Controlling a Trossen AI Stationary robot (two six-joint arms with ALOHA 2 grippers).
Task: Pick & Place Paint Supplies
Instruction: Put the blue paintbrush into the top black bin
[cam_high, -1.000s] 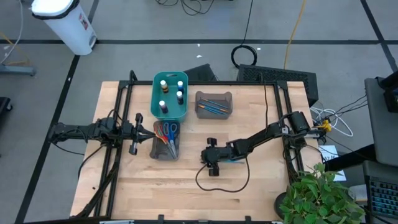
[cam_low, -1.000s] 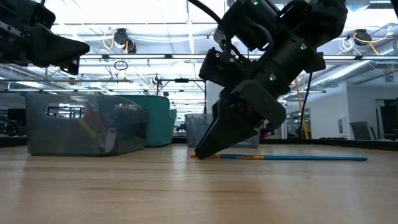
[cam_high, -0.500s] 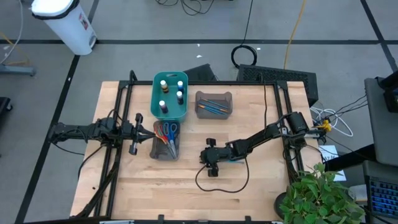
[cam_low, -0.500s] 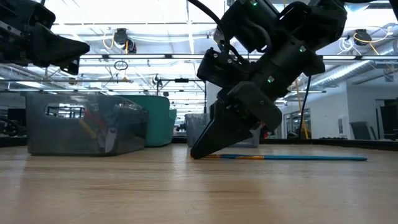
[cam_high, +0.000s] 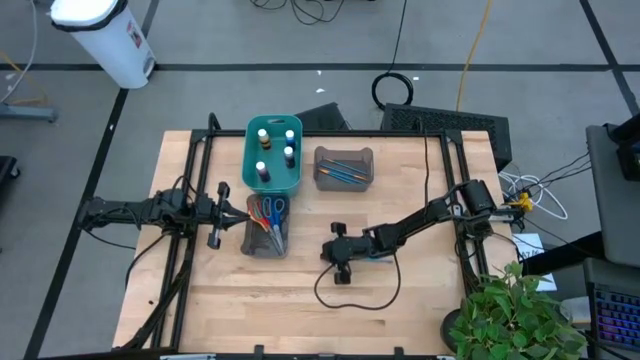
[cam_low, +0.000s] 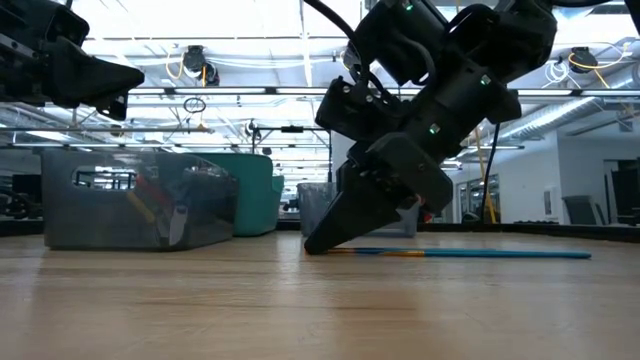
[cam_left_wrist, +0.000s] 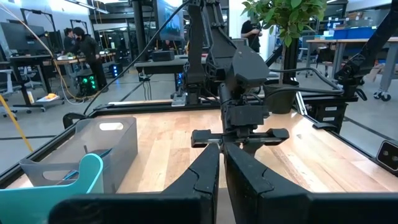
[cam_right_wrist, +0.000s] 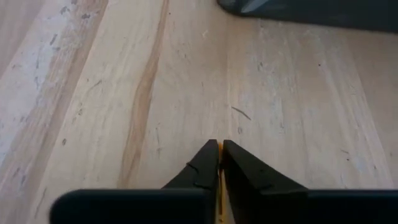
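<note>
Right at your right gripper (cam_low: 312, 247) tips | fingers are pinching the blue brush (cam_low: 480, 254) by its orange end | brush is lying flat, trailing back beneath that arm | left gripper (cam_high: 214, 240), closed, is waiting farther off.

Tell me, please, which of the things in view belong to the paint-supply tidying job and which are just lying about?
Belonging to the job:
- blue brush on the table, right gripper shut on its end
- paint bottles
- scissors
- binned brushes

Just lying about:
- potted plant
- white canister
- cable coil
</note>
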